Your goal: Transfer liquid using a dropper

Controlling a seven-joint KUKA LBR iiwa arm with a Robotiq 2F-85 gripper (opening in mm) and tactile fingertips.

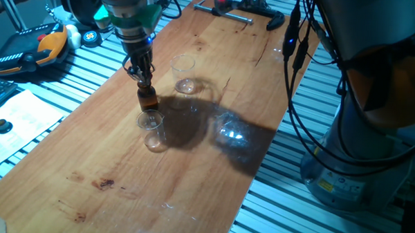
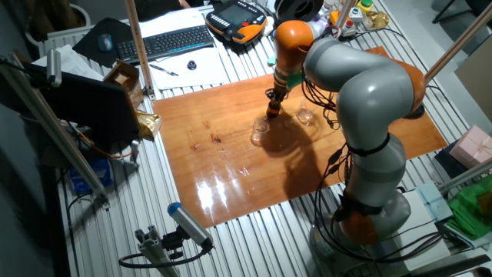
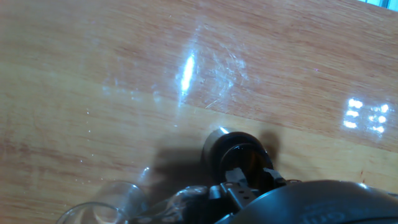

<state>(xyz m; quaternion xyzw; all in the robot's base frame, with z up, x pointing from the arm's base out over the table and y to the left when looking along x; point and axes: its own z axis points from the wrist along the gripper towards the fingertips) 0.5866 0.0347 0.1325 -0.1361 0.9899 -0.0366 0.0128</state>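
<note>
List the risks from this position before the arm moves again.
1. The gripper sits right at the top of the brown bottle; a sideways move could tip it.
2. A clear beaker stands close beside the bottle on the near side, another further back; a swing might knock either.
3. No dropper can be made out at the gripper, so whether it is held is uncertain.

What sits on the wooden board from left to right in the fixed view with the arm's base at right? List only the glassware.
Brown bottle under the gripper → near beaker → far beaker. The bottle and near beaker almost line up, so their order is close.
</note>
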